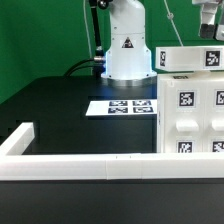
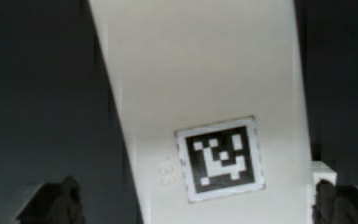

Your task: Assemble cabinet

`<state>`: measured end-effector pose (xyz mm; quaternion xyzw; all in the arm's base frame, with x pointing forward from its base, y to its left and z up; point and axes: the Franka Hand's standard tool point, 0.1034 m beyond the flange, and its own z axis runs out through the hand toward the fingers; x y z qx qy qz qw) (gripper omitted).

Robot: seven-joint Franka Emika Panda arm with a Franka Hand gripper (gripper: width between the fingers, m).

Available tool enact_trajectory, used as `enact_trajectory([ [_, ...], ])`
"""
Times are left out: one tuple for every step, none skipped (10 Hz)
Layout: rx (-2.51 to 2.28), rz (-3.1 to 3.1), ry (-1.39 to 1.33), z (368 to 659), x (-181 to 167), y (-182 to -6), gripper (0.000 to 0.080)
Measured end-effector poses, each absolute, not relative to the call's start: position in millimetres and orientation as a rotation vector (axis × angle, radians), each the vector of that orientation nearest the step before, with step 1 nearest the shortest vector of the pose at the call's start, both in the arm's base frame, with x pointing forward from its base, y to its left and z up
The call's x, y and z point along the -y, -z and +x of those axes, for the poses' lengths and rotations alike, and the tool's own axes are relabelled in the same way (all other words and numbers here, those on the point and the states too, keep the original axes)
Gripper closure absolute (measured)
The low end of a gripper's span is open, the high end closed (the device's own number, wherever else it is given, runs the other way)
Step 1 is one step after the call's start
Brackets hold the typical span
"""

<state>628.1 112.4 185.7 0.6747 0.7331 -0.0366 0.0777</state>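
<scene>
The cabinet (image 1: 192,118) is a large white box with several black-and-white tags at the exterior view's right edge. A smaller white box part (image 1: 188,58) with a tag on its end lies across the cabinet's top. My gripper (image 1: 209,28) hangs just above that part at the upper right. In the wrist view a long white panel (image 2: 194,90) with one tag (image 2: 220,156) runs between my fingers. The gripper (image 2: 190,205) is open. One dark fingertip (image 2: 55,202) stands clear of the panel, and the other fingertip (image 2: 329,192) is at its edge.
The marker board (image 1: 120,105) lies flat on the black table before the robot base (image 1: 127,50). A long low white L-shaped rail (image 1: 80,165) runs along the front edge and turns back at the exterior view's left.
</scene>
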Motion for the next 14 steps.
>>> enact_trajectory([
  [-2.262,1.949,0.119,628.2,-111.0,-185.6,0.0151],
  [-2.257,1.959,0.127,626.7,-109.7,-184.4,0.0150],
  [-2.258,1.963,0.136,624.8,-108.3,-182.6,0.0150],
  [-2.260,1.963,0.140,622.7,-108.1,-179.9,0.0151],
  [-2.262,1.969,0.151,618.9,-107.2,-175.8,0.0151],
  [-2.263,1.973,0.158,617.3,-105.9,-172.9,0.0151],
  [-2.263,1.977,0.163,617.2,-103.8,-169.9,0.0151],
  [-2.261,1.983,0.169,618.0,-101.3,-166.2,0.0151],
  [-2.260,1.987,0.172,618.4,-100.2,-164.2,0.0151],
  [-2.248,1.999,0.170,618.5,-100.3,-164.5,0.0151],
  [-2.226,2.022,0.168,618.7,-99.9,-164.5,0.0253],
  [-2.218,2.030,0.167,618.6,-99.8,-164.3,0.0249],
  [-2.136,2.113,0.159,618.6,-100.0,-164.4,0.0249],
  [-2.053,2.189,0.150,618.6,-100.2,-164.5,0.0249],
])
